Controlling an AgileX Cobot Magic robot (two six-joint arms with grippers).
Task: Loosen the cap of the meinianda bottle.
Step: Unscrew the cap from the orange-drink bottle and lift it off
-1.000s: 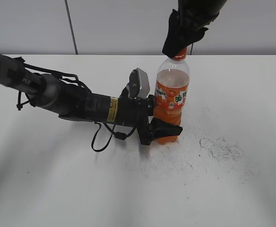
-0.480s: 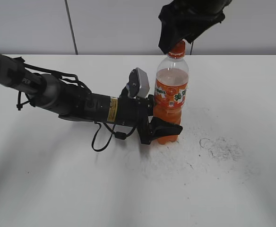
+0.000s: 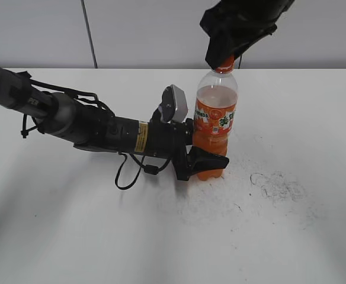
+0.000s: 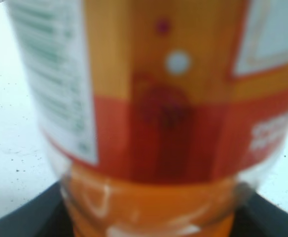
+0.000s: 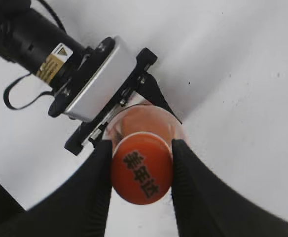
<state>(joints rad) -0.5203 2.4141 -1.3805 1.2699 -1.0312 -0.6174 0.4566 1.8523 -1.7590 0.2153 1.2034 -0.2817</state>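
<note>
The cap (image 5: 142, 168) sits pinched between the right jaws; the left jaws clamp the bottle (image 3: 214, 127) low, upright on the counter (image 3: 291, 225).

The meinianda bottle (image 3: 215, 127) stands upright on the table (image 3: 291, 236). My left gripper (image 3: 207, 161) flanks its base from the left; my right gripper (image 5: 140, 170) brackets the cap (image 5: 142, 175), apparently touching.

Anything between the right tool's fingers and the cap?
Nothing: in the right wrist view both fingers sit flush against the sides of the cap.
</note>
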